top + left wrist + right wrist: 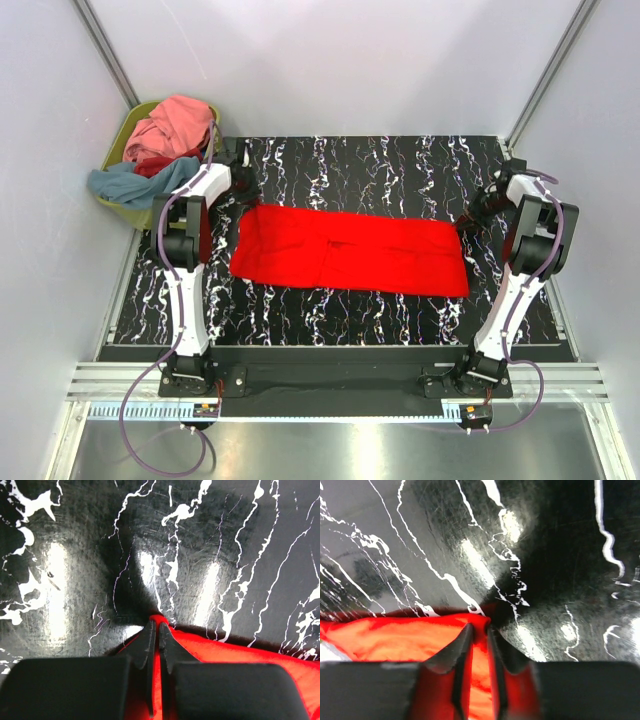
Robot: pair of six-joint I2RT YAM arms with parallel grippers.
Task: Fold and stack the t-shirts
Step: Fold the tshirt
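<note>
Cloth spans both arms: the bright red t-shirt [350, 252] lies flat on the table [400, 160], long axis 9 to 3 o'clock. The left gripper [155, 626] pinches its 10 o'clock corner, the right gripper [479, 626] its 2 o'clock corner, jaws pressed together on fabric. It looks smooth, a long band.

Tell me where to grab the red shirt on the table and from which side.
Take its two far corners, one per arm, coming down from above. The red shirt lies flat as a long left-to-right strip, so its ends lift evenly; the left gripper and right gripper are pinched there.
</note>
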